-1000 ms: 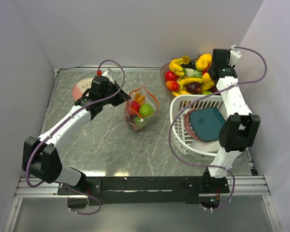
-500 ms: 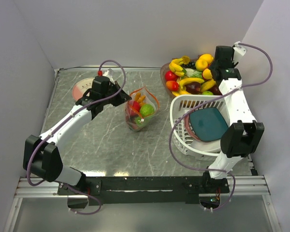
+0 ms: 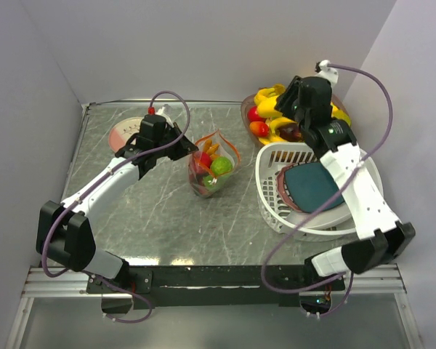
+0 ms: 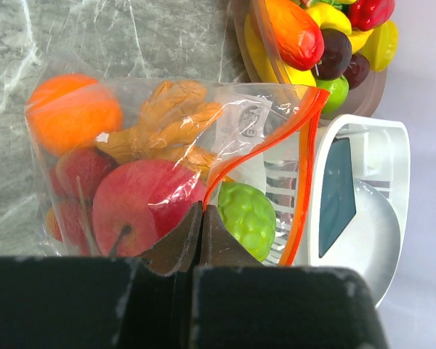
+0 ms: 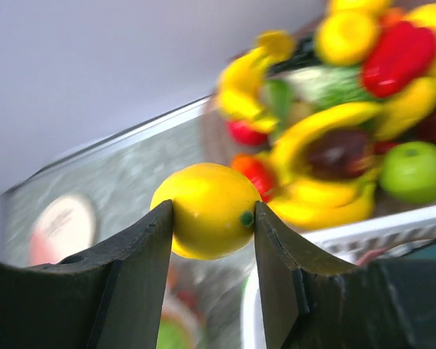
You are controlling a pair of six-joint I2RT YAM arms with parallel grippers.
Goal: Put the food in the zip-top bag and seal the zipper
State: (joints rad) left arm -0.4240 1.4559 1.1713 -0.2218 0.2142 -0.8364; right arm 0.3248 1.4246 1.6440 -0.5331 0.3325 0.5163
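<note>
The clear zip-top bag (image 3: 211, 167) stands open mid-table with an orange-red zipper strip (image 4: 305, 160) round its mouth. Inside are a red apple (image 4: 142, 200), an orange (image 4: 71, 113), a bumpy green fruit (image 4: 248, 218) and tan pieces. My left gripper (image 4: 201, 211) is shut on the bag's near rim and holds the mouth open. My right gripper (image 5: 213, 211) is shut on a yellow lemon (image 5: 207, 209), held in the air above the clear bowl of food (image 3: 265, 120) at the back right. The slider is not visible.
A white slatted basket (image 3: 276, 203) with a teal plate (image 3: 312, 185) stands right of the bag. A round pink-and-white dish (image 3: 122, 134) lies back left, behind the left arm. Grey walls close in left, back and right.
My right arm has lifted from the bowl and swung left toward the bag, carrying the lemon. The left gripper and the bag have stayed still.
</note>
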